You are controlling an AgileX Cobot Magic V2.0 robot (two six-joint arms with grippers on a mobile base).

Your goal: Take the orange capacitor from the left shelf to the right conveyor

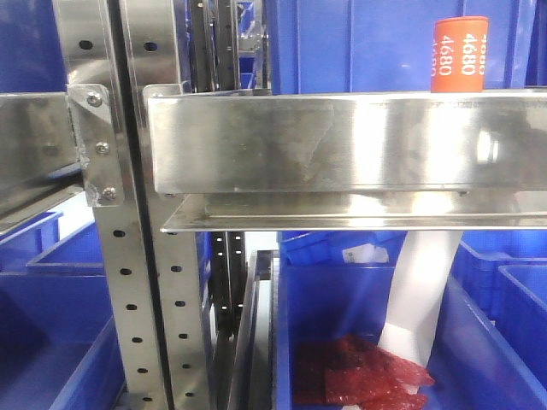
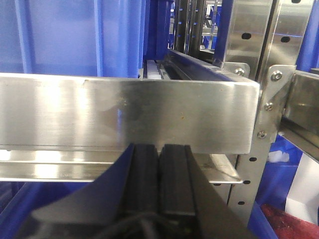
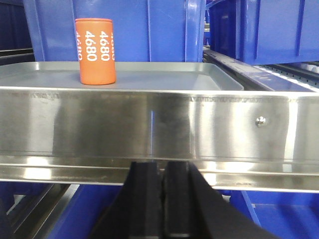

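The orange capacitor (image 1: 459, 54) stands upright behind the shelf's shiny front rail (image 1: 342, 141), at the upper right of the front view. In the right wrist view the orange capacitor (image 3: 95, 51) stands on a shallow silver tray (image 3: 164, 74) up and to the left of my right gripper (image 3: 163, 167). That gripper is shut, empty, just below the shelf rail (image 3: 159, 122). My left gripper (image 2: 159, 149) is also shut and empty, its tips at the lower edge of the shelf rail (image 2: 124, 112). The conveyor is out of view.
Perforated steel posts (image 1: 128, 256) stand at the left of the front view. Blue plastic bins (image 1: 359, 342) fill the level below, one holding red packets (image 1: 359, 371) and a white sheet (image 1: 419, 299). More blue bins (image 3: 149, 30) stand behind the tray.
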